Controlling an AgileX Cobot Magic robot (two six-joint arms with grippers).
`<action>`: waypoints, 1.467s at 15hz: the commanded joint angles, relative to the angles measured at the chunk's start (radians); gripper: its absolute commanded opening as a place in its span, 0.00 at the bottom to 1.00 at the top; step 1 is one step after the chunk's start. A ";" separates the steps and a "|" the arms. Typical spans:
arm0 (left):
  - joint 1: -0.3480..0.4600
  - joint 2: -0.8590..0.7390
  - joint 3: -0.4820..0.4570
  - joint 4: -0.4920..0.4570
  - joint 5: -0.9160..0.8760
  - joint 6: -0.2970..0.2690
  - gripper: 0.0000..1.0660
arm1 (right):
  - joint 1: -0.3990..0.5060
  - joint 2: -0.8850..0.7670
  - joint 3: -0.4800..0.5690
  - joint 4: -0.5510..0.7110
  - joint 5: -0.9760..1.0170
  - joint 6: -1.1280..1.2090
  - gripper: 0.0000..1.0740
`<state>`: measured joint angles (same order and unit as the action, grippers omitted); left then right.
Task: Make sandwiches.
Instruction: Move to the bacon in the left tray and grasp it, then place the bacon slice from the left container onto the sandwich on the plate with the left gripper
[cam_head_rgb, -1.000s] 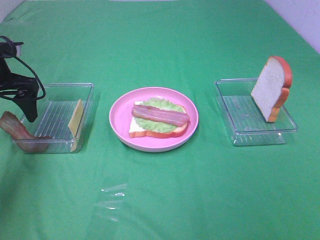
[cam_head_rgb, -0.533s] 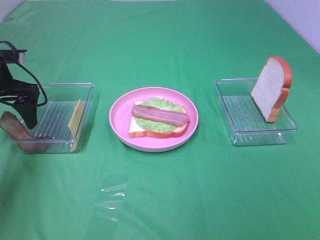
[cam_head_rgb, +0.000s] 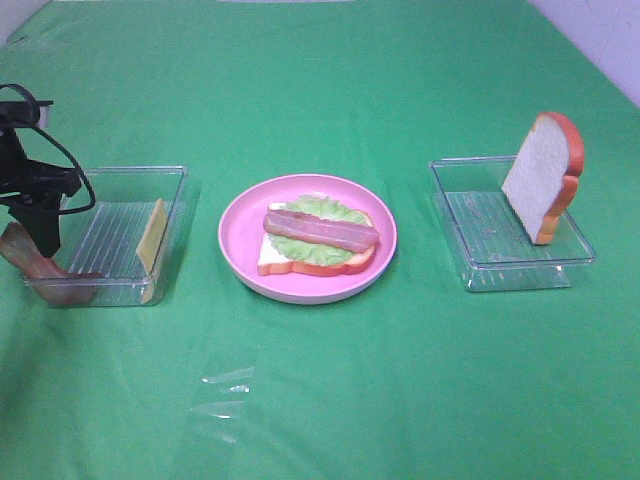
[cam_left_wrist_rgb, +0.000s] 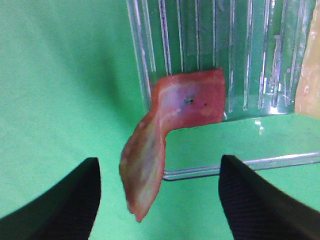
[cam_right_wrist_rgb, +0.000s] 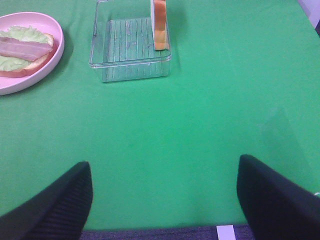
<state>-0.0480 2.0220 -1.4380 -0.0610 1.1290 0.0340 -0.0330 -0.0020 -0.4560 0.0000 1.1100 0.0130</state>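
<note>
On the pink plate (cam_head_rgb: 238, 225) lies a half-built sandwich (cam_head_rgb: 318, 240): a bread slice, green lettuce and a bacon strip (cam_head_rgb: 322, 229). A second bacon strip (cam_head_rgb: 32, 264) hangs over the left tray's outer rim, one end inside and one end outside. The left gripper (cam_head_rgb: 45, 228) hovers just above it. In the left wrist view this bacon strip (cam_left_wrist_rgb: 185, 102) lies between the left gripper's (cam_left_wrist_rgb: 160, 200) spread fingers (cam_left_wrist_rgb: 55, 205), untouched. A cheese square (cam_head_rgb: 152, 236) leans inside that tray. The right gripper (cam_right_wrist_rgb: 165, 200) is open over bare cloth and holds nothing.
A clear left tray (cam_head_rgb: 130, 172) and a clear right tray (cam_head_rgb: 480, 258) flank the plate. A white bread slice (cam_head_rgb: 545, 175) stands upright in the right tray. A scrap of clear film (cam_head_rgb: 225, 400) lies on the green cloth near the front.
The left gripper has partly closed and sunk a little, closer to the bacon strip on the tray rim. Nothing else has moved.
</note>
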 joint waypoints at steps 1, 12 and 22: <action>0.002 0.005 0.005 -0.007 -0.010 -0.024 0.55 | -0.005 -0.026 0.003 0.005 -0.003 -0.013 0.72; 0.002 0.002 0.003 -0.022 -0.012 -0.003 0.00 | -0.005 -0.026 0.003 0.005 -0.003 -0.013 0.72; -0.068 -0.135 -0.293 -0.225 0.020 0.066 0.00 | -0.005 -0.026 0.003 0.005 -0.003 -0.013 0.72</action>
<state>-0.1090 1.8970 -1.7210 -0.2690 1.1410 0.0960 -0.0330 -0.0020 -0.4560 0.0000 1.1100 0.0130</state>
